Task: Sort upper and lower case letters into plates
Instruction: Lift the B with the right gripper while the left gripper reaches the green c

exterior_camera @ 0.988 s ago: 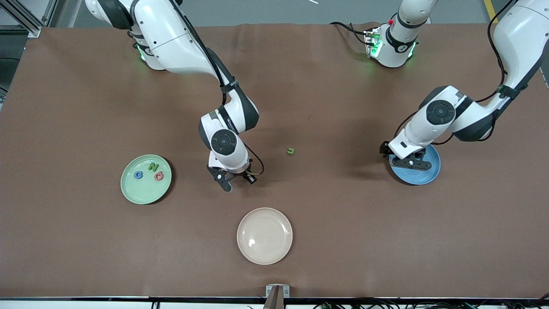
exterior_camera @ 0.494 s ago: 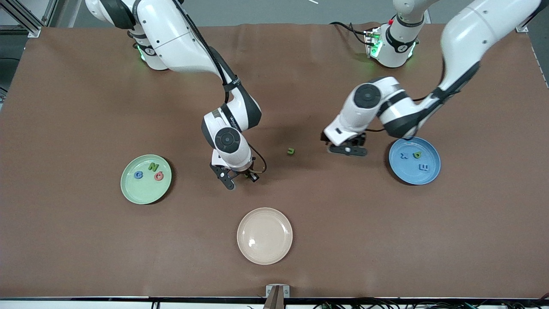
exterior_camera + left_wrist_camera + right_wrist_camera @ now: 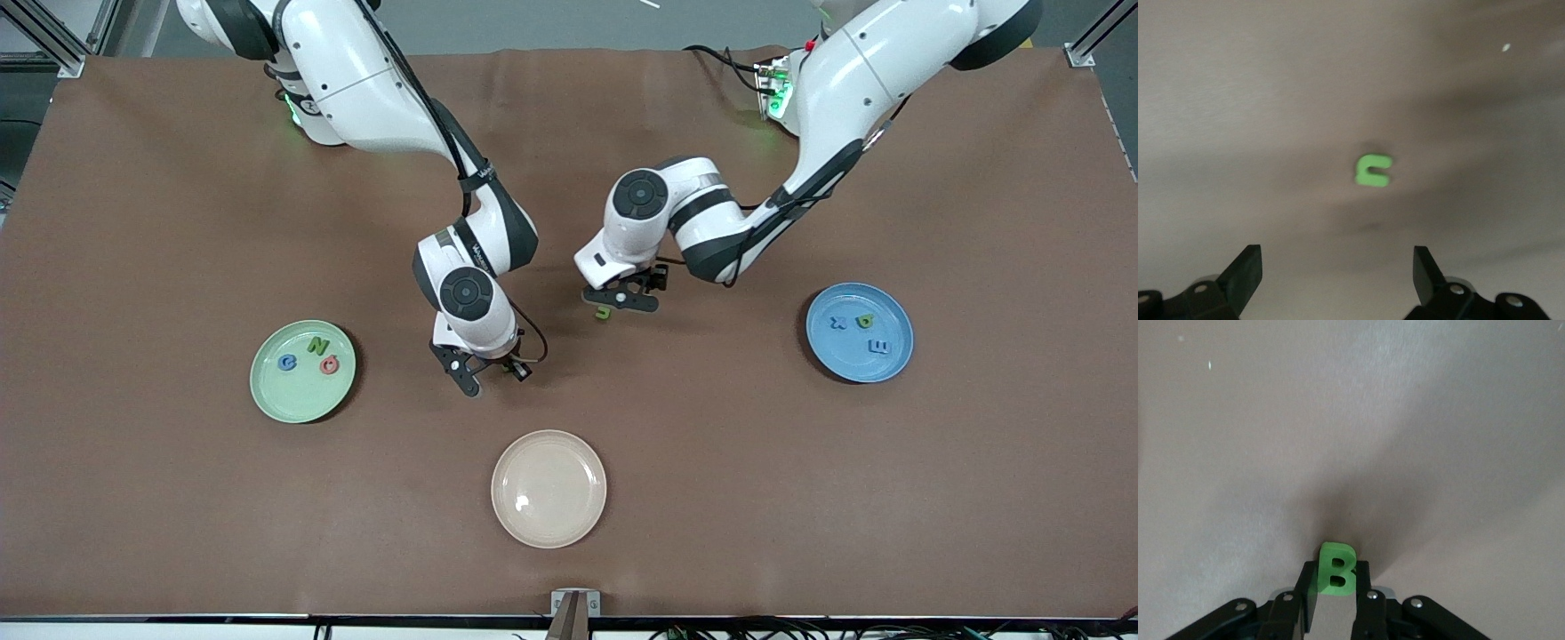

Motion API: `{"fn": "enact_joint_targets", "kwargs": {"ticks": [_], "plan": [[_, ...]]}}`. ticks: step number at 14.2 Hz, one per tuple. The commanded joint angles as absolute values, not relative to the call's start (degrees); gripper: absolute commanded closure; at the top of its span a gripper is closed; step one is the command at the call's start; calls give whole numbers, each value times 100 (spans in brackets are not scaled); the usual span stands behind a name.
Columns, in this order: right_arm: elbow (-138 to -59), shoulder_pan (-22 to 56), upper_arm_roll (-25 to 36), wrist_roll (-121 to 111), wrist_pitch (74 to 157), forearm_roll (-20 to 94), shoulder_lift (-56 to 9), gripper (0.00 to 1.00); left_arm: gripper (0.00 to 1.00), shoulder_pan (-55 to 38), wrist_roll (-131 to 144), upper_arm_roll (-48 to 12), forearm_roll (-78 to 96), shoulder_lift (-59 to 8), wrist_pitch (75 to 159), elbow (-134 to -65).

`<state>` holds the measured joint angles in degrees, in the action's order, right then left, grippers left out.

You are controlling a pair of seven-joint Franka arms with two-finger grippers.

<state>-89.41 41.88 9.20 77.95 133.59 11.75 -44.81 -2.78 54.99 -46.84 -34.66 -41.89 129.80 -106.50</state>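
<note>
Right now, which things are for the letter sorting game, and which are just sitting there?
For the game: green B in the right gripper; green u under the open left gripper; green plate and blue plate, three letters in each.

Just sitting there: beige plate.

Green B [image 3: 1337, 569] gripped; plates [image 3: 303, 371] apparently hold six.

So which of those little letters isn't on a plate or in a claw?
The green u-shaped letter lying alone on the table under the open left gripper. The right gripper holds the green B; the rest sit in plates.
</note>
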Motion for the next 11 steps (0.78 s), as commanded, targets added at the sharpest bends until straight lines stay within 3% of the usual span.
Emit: {"fn": "enact_joint_targets", "kwargs": {"ticks": [1,4,8,11], "plan": [[-8947,3851,905,7280,13000,1029,-4264,100,1,-711,5475,-4378,-3305,-4525,12902,-10100],[-9034,3281,905,6235,12394,1020,-3843,100,3,-1001,5458,-4122,-3331,-4763,12911,-9766],[-9886,2401,905,4451,12392,1020,-3086,100,18,-1046,5458,-4113,-3392,-4983,12911,-9571],[-10195,1839,905,3387,12419,1020,-2892,100,28,-1063,5388,-4070,-3401,-5010,12955,-9571]]}}
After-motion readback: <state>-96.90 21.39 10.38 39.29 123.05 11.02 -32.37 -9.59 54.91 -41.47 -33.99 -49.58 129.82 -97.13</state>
